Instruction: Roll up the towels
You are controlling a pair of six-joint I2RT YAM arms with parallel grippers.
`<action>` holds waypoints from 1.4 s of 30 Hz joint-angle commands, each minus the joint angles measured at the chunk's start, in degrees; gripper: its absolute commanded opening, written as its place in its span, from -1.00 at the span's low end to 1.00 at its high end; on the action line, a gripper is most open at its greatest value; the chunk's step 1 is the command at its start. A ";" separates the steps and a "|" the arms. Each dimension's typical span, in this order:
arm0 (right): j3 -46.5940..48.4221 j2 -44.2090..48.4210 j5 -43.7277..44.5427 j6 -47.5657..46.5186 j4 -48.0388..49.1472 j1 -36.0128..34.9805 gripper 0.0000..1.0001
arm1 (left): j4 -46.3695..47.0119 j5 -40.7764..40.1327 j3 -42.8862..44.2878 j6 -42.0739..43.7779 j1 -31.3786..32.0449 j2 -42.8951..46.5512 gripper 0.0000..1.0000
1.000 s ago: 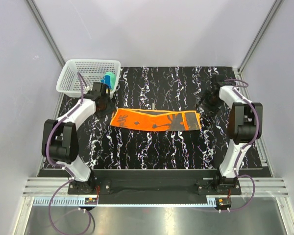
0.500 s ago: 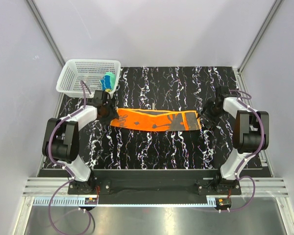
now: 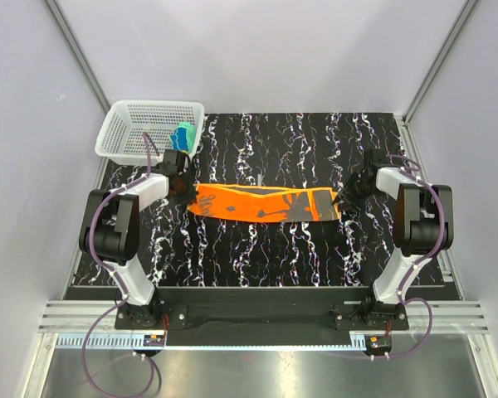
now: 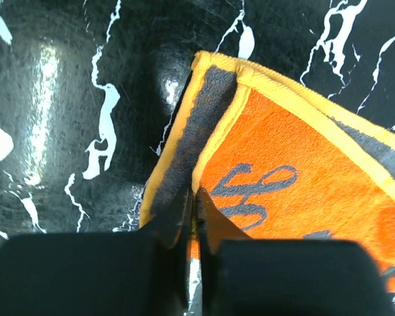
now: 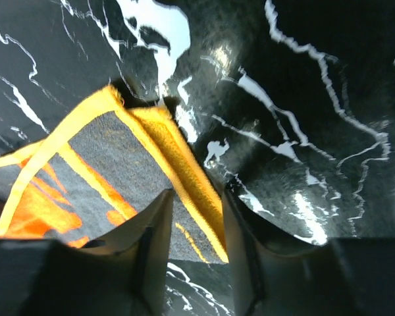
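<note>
From above, the orange towel [image 3: 261, 204] lies flat as a long folded strip across the middle of the table [image 3: 257, 257]. The left gripper [image 3: 183, 186] is at its left end and the right gripper [image 3: 347, 197] at its right end. A teal and yellow bundle [image 3: 183, 135] sits in the basket [image 3: 137, 131]; it looks like the other towel, already rolled.

In the left wrist view, the left gripper [image 4: 195, 210] has its jaws together on the hem of the towel [image 4: 283, 191] at the corner.

In the right wrist view, the right gripper [image 5: 196, 217] has its jaws apart, straddling the yellow hem of the towel [image 5: 112, 171] but not yet pinching it.

This appears to be the step of taking hold before rolling. Next, the right jaws likely need to close on that hem, so one end can be turned over onto the strip.
</note>
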State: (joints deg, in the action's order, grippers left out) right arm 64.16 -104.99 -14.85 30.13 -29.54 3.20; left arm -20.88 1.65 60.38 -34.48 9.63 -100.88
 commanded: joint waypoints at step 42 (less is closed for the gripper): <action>-14.33 14.81 5.27 2.48 2.03 -0.21 0.19 | -0.91 -10.70 0.18 -3.23 -0.49 6.47 0.21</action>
State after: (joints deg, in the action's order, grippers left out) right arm 50.39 -93.27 -12.58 33.82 -25.89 3.05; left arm -22.57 -7.40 58.28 -39.46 9.06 -95.70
